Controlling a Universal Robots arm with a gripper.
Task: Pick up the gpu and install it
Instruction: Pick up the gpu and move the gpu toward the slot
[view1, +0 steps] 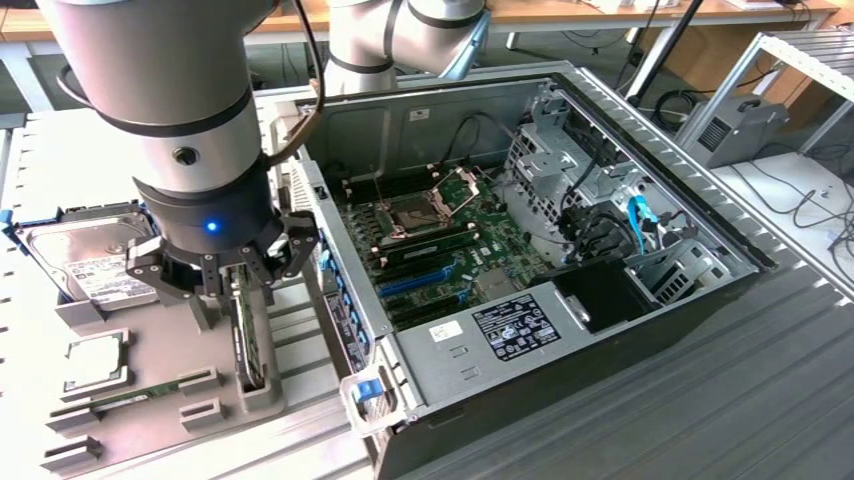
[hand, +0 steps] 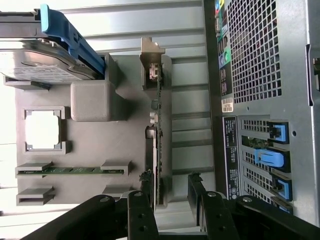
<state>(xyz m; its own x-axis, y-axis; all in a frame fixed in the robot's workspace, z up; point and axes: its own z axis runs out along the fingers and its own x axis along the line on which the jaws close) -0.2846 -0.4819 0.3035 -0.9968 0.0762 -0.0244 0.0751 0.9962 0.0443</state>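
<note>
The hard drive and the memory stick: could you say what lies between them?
A square silver chip sits in its own recess there, visible in both views.

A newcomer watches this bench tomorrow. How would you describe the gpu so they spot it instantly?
Find the open computer case; a grey tray sits beside it, on the exterior view's left. The gpu stands on edge in the slot nearest the case, below the gripper. Unlike the hard drive and memory stick, it has a silver end bracket.

silver-grey tubular arm (view1: 174, 80), black wrist (view1: 200, 205), small blue light (view1: 210, 226), black jaws
</note>
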